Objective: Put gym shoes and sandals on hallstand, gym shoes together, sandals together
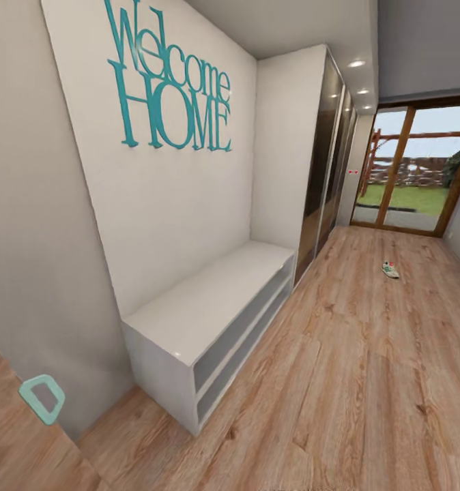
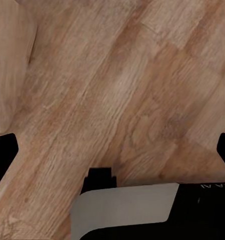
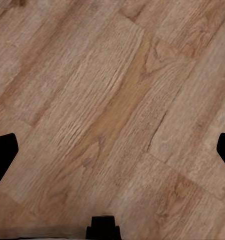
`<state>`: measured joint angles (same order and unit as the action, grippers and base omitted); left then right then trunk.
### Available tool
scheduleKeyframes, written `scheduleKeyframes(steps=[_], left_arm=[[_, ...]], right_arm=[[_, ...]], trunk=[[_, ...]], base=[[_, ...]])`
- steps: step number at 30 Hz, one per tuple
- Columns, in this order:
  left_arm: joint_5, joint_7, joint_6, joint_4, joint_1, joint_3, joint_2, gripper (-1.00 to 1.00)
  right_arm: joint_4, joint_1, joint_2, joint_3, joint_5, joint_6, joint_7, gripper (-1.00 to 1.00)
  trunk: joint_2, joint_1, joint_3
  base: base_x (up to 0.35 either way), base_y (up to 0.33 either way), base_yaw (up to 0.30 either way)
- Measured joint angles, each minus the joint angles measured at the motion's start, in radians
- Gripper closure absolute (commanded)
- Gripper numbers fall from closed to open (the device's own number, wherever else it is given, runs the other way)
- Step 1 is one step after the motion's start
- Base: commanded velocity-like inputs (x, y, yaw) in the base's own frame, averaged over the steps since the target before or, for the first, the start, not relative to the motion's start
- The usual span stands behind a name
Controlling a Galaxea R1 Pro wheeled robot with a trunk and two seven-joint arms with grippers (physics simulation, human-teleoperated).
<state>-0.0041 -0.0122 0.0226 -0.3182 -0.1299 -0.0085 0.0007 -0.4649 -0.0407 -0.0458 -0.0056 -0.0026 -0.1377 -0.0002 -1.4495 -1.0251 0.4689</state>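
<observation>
Both sets of fingers stood spread wide and held nothing. The left fingers (image 2: 5, 150) and the right fingers (image 3: 5, 150) each showed as dark tips at either edge of their wrist views, over bare corridor floor (image 3: 112, 100). Nearest in the head view stood one hallstand (image 1: 209, 300) against the wall — flat top surface and two open shelves, all without shoes. Beyond it came a dark wardrobe (image 1: 325, 157). Far down the floor lay one gym shoe (image 1: 390, 270), alone, before the glass door (image 1: 411, 170).
</observation>
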Motion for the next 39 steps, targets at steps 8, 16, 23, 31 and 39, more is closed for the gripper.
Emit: scheduleKeyframes(steps=[8, 16, 23, 31, 39], left_arm=[[-0.002, 0.000, 0.001, -0.020, -0.052, -0.002, 0.003, -1.00], [-0.004, 0.000, -0.005, -0.021, -0.055, -0.007, 0.010, -1.00], [-0.004, 0.000, -0.008, -0.020, -0.047, -0.008, 0.011, -1.00], [-0.004, 0.001, -0.009, -0.019, -0.044, -0.005, 0.015, -1.00], [-0.004, 0.001, -0.009, -0.021, -0.043, -0.004, 0.016, -1.00]], right_arm=[[-0.061, 0.000, 0.000, 0.000, -0.003, -0.025, 0.003, -1.00], [-0.062, 0.000, 0.000, -0.001, -0.003, -0.027, 0.002, -1.00], [-0.060, 0.000, 0.004, 0.000, -0.003, -0.027, 0.002, -1.00], [-0.059, 0.000, 0.007, 0.000, -0.002, -0.027, 0.002, -1.00], [-0.059, 0.000, 0.007, 0.000, -0.002, -0.028, 0.002, -1.00]], trunk=[[0.000, 0.000, 0.000], [0.000, 0.000, 0.000], [0.000, 0.000, 0.000], [0.000, 0.000, 0.000], [0.000, 0.000, 0.000]], base=[[0.000, 0.000, -0.299], [0.000, 0.000, -0.300], [0.000, 0.000, -0.300], [0.000, 0.000, -0.300], [0.000, 0.000, -0.300]])
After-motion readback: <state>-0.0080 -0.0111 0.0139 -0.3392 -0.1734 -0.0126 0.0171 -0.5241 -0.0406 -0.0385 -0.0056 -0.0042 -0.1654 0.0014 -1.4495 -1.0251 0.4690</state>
